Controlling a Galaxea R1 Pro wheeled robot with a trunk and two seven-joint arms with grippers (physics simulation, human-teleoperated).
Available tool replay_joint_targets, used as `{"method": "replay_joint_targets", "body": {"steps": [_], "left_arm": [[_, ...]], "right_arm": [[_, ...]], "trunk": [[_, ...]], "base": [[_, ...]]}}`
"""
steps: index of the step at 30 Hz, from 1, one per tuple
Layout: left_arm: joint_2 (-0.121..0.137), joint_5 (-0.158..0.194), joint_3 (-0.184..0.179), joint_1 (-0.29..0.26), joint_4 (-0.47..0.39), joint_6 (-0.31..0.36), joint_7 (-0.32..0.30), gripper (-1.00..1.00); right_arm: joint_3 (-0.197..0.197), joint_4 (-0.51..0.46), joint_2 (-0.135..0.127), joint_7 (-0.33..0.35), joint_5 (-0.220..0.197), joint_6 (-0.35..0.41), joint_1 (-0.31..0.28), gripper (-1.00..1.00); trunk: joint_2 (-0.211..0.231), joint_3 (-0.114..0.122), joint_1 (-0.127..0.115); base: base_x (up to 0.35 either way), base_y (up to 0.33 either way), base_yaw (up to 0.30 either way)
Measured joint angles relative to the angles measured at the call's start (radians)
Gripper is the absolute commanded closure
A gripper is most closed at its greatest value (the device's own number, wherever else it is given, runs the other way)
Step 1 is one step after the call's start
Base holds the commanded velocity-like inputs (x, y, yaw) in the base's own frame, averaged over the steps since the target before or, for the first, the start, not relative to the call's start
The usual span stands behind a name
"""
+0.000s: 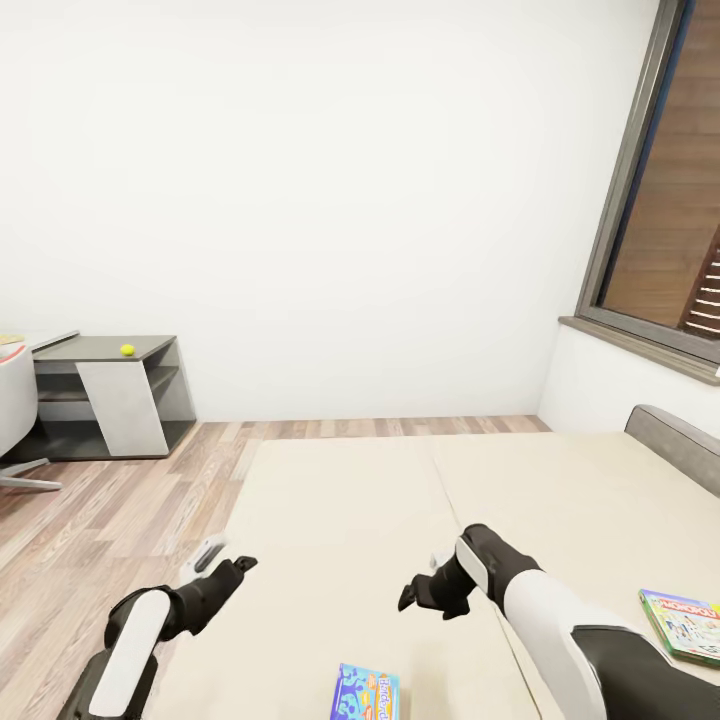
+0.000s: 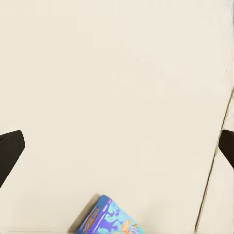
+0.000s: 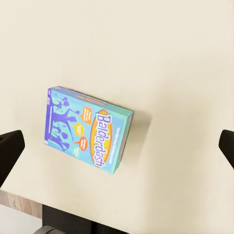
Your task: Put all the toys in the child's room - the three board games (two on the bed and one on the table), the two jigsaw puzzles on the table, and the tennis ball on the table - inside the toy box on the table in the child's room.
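Note:
A blue Balderdash board game (image 1: 365,693) lies flat on the beige bed (image 1: 350,500), near its front edge. In the right wrist view the same box (image 3: 89,128) lies right under my open right gripper (image 3: 117,151), not touched. My right gripper (image 1: 420,586) hovers over the mattress just beyond the box. A Monopoly board game (image 1: 685,625) lies on the bed at the far right. My left gripper (image 1: 228,561) is open over the bed's left edge; its wrist view catches a corner of the blue box (image 2: 109,219). A yellow-green tennis ball (image 1: 127,349) rests on a desk at far left.
The ball's dark grey desk (image 1: 110,395) stands against the white wall, with a white chair (image 1: 15,410) beside it. Wood-plank floor (image 1: 110,520) lies left of the bed. A dark-framed window (image 1: 660,200) and the bed's grey headboard (image 1: 680,440) are at right.

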Motion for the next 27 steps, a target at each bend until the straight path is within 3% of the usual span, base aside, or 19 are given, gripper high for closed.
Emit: {"method": "replay_joint_targets", "body": {"steps": [1, 2, 3, 7, 16, 27], "left_arm": [[0.0, 0.001, 0.0, 0.0, 0.0, 0.0, 0.0, -1.0], [0.0, 0.046, 0.011, -0.003, -0.002, 0.01, 0.004, -1.0], [0.0, 0.062, 0.013, -0.003, -0.003, 0.012, 0.005, -1.0], [0.0, 0.094, 0.015, -0.006, -0.005, 0.02, 0.007, -1.0], [0.001, 0.118, 0.018, -0.009, -0.007, 0.041, 0.008, -1.0], [0.005, 0.116, 0.019, -0.01, 0.004, 0.042, 0.011, -1.0]], "right_arm": [[0.0, 0.0, 0.0, 0.0, 0.0, 0.0, 0.0, -1.0], [0.0, 0.003, 0.002, 0.002, -0.001, 0.005, -0.001, -1.0], [0.0, 0.004, 0.003, 0.003, -0.001, 0.006, -0.001, -1.0], [0.0, 0.005, 0.004, 0.004, -0.001, 0.008, -0.001, -1.0], [-0.001, 0.006, 0.007, 0.005, -0.001, 0.009, 0.0, -1.0], [-0.001, 0.006, 0.008, 0.006, -0.001, 0.008, 0.0, -1.0]], "trunk": [[0.0, 0.0, 0.0], [0.0, 0.0, 0.0], [0.0, 0.0, 0.0], [0.0, -0.001, 0.0], [0.0, -0.009, 0.0], [0.0, -0.025, 0.0]], "base": [[0.0, 0.0, 0.0], [0.0, 0.0, 0.0], [0.0, 0.0, 0.0], [0.0, 0.0, 0.0], [0.0, 0.0, 0.0], [0.0, 0.0, 0.0]]}}
